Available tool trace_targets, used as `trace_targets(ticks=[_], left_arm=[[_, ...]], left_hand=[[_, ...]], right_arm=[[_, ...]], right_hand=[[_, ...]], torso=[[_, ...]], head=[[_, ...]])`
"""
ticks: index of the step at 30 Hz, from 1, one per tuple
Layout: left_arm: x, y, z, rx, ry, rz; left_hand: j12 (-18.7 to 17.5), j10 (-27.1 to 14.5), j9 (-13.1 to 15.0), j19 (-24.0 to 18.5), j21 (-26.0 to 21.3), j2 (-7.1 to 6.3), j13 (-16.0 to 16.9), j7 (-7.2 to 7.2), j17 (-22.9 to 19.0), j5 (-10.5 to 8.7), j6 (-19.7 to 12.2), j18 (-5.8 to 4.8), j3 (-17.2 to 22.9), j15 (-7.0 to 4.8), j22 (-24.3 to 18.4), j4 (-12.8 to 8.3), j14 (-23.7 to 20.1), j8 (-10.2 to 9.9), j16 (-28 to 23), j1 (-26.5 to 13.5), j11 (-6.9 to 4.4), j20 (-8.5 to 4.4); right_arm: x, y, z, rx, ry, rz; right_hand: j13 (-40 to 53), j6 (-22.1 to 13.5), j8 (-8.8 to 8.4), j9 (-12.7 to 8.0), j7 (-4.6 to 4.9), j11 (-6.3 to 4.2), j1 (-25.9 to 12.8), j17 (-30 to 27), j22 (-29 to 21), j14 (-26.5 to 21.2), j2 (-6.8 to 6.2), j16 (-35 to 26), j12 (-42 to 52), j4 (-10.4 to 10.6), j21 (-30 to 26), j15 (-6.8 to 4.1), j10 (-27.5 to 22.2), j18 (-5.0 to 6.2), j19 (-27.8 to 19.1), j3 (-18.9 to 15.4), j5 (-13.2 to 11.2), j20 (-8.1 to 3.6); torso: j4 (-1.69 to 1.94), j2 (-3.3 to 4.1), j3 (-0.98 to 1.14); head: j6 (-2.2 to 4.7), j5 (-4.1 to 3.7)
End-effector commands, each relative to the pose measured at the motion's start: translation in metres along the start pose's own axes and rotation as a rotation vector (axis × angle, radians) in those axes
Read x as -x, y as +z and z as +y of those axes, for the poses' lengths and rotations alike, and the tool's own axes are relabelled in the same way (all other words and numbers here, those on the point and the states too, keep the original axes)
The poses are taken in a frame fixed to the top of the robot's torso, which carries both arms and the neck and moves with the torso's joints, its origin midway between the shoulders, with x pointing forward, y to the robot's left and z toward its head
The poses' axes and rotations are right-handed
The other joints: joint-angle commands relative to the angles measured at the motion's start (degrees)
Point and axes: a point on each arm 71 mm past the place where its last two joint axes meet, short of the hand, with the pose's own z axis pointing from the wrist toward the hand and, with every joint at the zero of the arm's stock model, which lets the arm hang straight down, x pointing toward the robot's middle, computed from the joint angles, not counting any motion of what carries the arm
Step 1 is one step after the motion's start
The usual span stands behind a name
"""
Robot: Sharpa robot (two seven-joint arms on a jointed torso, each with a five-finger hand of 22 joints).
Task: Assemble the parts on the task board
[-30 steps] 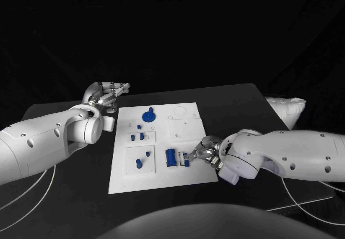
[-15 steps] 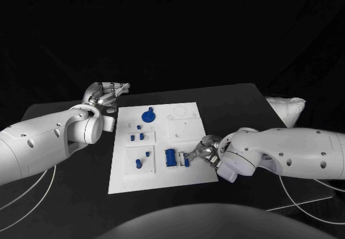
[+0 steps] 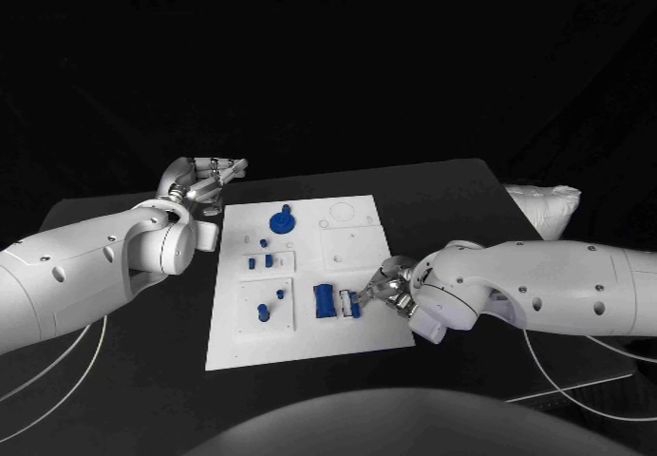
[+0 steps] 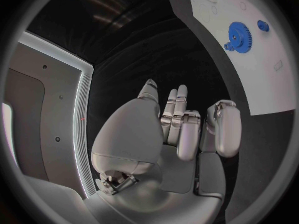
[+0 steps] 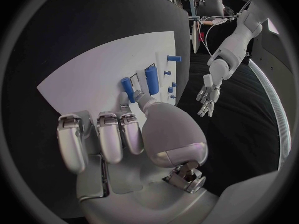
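Low and right of centre in the head view, the right hand [image 3: 381, 291] pinches a small blue cylindrical peg [image 3: 355, 306] on the flat white task board [image 3: 309, 340], mid-frame on the black counter [image 3: 452, 195]. Upper left, the left hand [image 3: 200, 182] hovers with fingers apart, holding nothing.

One white task board [image 3: 304, 285], one blue gear [image 3: 282, 223], two blue cylinders side by side [image 3: 325, 300], about five small blue pegs [image 3: 263, 311] on the left-side blocks, two white arms, two silver hands, left hand [image 3: 203, 180], right hand [image 3: 384, 290].
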Motion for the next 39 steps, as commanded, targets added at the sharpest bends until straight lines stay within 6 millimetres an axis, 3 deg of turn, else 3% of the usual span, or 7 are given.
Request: trace_targets(ticks=[1, 7, 9, 13, 15, 27, 39], left_arm=[[-0.0024, 0.0004, -0.0014, -0.007, -0.002, 0.016], [-0.0023, 0.0004, -0.0014, -0.008, -0.002, 0.015], [-0.0025, 0.0005, -0.0014, -0.008, -0.002, 0.015], [-0.003, 0.0005, -0.0015, -0.008, -0.003, 0.017], [-0.0032, 0.0005, -0.0016, -0.008, -0.003, 0.018], [-0.0043, 0.0008, -0.0017, -0.008, -0.004, 0.022], [-0.0047, 0.0008, -0.0017, -0.007, -0.004, 0.023]], left_hand=[[0.17, -0.3, 0.09, 0.03, -0.3, 0.74, 0.08, -0.23, 14.36, 0.39, -0.34, -0.17, -0.39, 0.21, 12.37, 0.11, 5.6, 0.16, 0.01, 0.01, 0.1, 0.2], [0.17, -0.3, 0.09, 0.03, -0.3, 0.74, 0.08, -0.23, 14.36, 0.39, -0.34, -0.17, -0.39, 0.21, 12.37, 0.11, 5.6, 0.16, 0.01, 0.01, 0.1, 0.2], [0.17, -0.3, 0.09, 0.03, -0.3, 0.74, 0.08, -0.23, 14.36, 0.39, -0.34, -0.17, -0.39, 0.21, 12.37, 0.11, 5.6, 0.16, 0.01, 0.01, 0.1, 0.2], [0.17, -0.3, 0.09, 0.03, -0.3, 0.74, 0.08, -0.23, 14.36, 0.39, -0.34, -0.17, -0.39, 0.21, 12.37, 0.11, 5.6, 0.16, 0.01, 0.01, 0.1, 0.2], [0.17, -0.3, 0.09, 0.03, -0.3, 0.74, 0.08, -0.23, 14.36, 0.39, -0.34, -0.17, -0.39, 0.21, 12.37, 0.11, 5.6, 0.16, 0.01, 0.01, 0.1, 0.2], [0.17, -0.3, 0.09, 0.03, -0.3, 0.74, 0.08, -0.23, 14.36, 0.39, -0.34, -0.17, -0.39, 0.21, 12.37, 0.11, 5.6, 0.16, 0.01, 0.01, 0.1, 0.2], [0.18, -0.29, 0.1, 0.05, -0.27, 0.91, 0.09, -0.24, 14.34, 0.41, -0.34, -0.17, -0.45, 0.2, 12.38, 0.1, 5.59, 0.19, 0.0, 0.2, 0.09, 0.19]], right_arm=[[-0.0074, 0.0045, -0.0138, -0.098, -0.036, 0.051], [-0.0081, 0.005, -0.0127, -0.097, -0.065, 0.05], [-0.0082, 0.0052, -0.0123, -0.096, -0.077, 0.048], [-0.008, 0.0056, -0.0116, -0.091, -0.11, 0.042], [-0.0075, 0.0058, -0.0111, -0.086, -0.134, 0.035], [-0.0064, 0.0083, -0.006, -0.057, -0.247, -0.004], [-0.0057, 0.0096, -0.0057, -0.053, -0.246, -0.008]], right_hand=[[15.09, -1.26, 1.61, -22.54, -0.29, -0.48, -0.29, 15.08, 15.09, 5.97, -0.87, 0.36, 0.16, 0.31, 0.26, -0.65, 5.99, -0.81, 6.09, -1.39, -1.48, -0.6], [15.09, -4.22, 8.63, -17.02, -1.0, -1.04, -2.13, 15.08, 15.09, 5.97, -2.18, 0.36, 0.16, 1.09, 0.26, -1.3, 5.99, -0.81, 6.09, -4.81, -4.64, -1.16], [15.09, -4.72, 12.27, -13.99, -1.29, -1.36, -2.13, 15.08, 15.09, 5.97, -2.21, 0.36, 0.16, 0.91, 0.26, -1.46, 5.99, -0.81, 6.09, -5.52, -4.72, -1.41], [15.09, -8.95, 23.29, -3.75, -2.18, -1.9, -2.4, 15.08, 15.09, 5.97, -1.64, 0.36, 0.16, 0.82, 0.26, -2.06, 5.99, -0.81, 6.09, -7.32, -5.09, -1.99], [15.09, -10.18, 26.14, -0.91, -2.21, -2.01, -2.96, 15.08, 15.09, 5.97, -1.48, 0.36, 0.16, 1.19, 0.26, -2.21, 5.99, -0.81, 6.09, -7.95, -5.3, -2.12], [15.09, -11.46, 28.0, 1.46, -1.83, -1.95, -4.65, 15.08, 15.09, 5.97, -0.15, 0.36, 0.16, 2.84, 0.26, -2.08, 5.99, -0.81, 6.09, -8.46, -4.24, -2.11], [15.09, -6.88, 21.17, -3.69, -2.33, -2.38, 2.09, 15.08, 15.09, 5.97, 2.96, 0.36, 0.16, -0.69, 0.26, -2.48, 5.99, -0.81, 6.09, -1.56, 2.87, -2.43]], torso=[[-0.01, -0.02, 0.01], [0.02, 0.01, 0.0], [0.03, 0.02, 0.0], [-0.02, 0.01, 0.0], [0.0, 0.02, -0.02], [0.0, 0.06, 0.07], [-0.02, 0.01, 0.01]], head=[[0.0, 0.06], [0.0, -0.03], [0.0, -0.03], [0.0, 0.02], [0.0, -0.03], [0.0, -0.15], [0.0, -0.18]])
